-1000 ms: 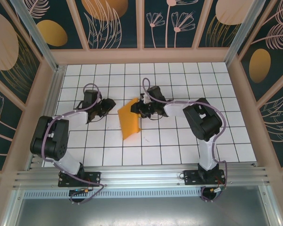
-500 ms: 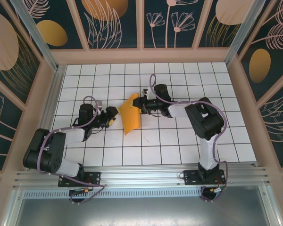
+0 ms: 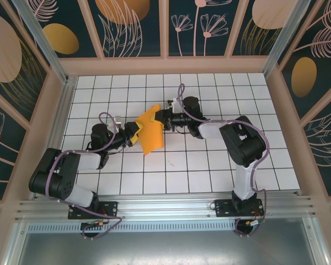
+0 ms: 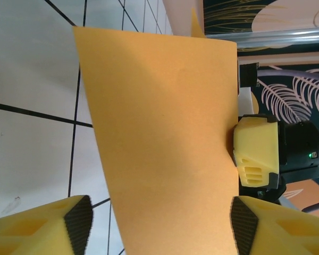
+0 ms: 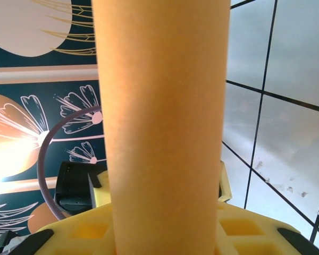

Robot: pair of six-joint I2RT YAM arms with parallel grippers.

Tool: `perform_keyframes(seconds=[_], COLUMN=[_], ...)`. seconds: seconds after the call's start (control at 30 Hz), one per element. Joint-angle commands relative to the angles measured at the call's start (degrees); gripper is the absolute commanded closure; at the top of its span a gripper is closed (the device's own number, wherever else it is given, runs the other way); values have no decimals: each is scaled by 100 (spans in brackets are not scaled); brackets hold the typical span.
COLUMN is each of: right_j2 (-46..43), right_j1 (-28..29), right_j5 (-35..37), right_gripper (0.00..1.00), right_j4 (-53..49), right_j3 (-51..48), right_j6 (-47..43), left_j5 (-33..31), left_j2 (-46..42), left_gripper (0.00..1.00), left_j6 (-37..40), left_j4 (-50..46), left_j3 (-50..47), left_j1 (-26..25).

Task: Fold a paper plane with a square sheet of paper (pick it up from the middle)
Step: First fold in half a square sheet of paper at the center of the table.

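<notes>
Centre of the top view: the paper stands up, folded over. The right gripper pinches its upper-right edge tight. The left gripper sits at its left side, fingers spread wide, straddling the sheet.

1. No legible text, label, brand, number or sign
2. Sheet of paper, at the middle of the tabletop: plain orange, unprinted
3. Wall panels along the tabletop's far and side edges: leaf and flower motifs, no lettering
</notes>
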Motion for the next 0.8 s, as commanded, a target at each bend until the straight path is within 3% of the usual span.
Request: perform_keyframes(seconds=[0.0,0.23,0.43,0.57,0.77], right_j2=[-168,-148,-82,36,210], right_j1=[-26,-23,-184,-171,-114], right_j5=[-170,-127,82,303,650], right_gripper=[65,65,63,58,53], right_j4=[290,169,-651,-1286,-1976], right_j3=[-52,-104,-130,-148,-169], right_j6=[95,2,-680,-1261,-1798], left_j5=[73,40,-23,-311,-688], left_j2=[38,103,217,244,374], left_gripper=[42,77,100,100,100], left_j6=[-168,-154,355,1203,1870], left_j4=[540,680,210,-1156,-2481], left_j3=[6,-12,196,596,1094], left_j1=[-24,-25,-62,-245,-373])
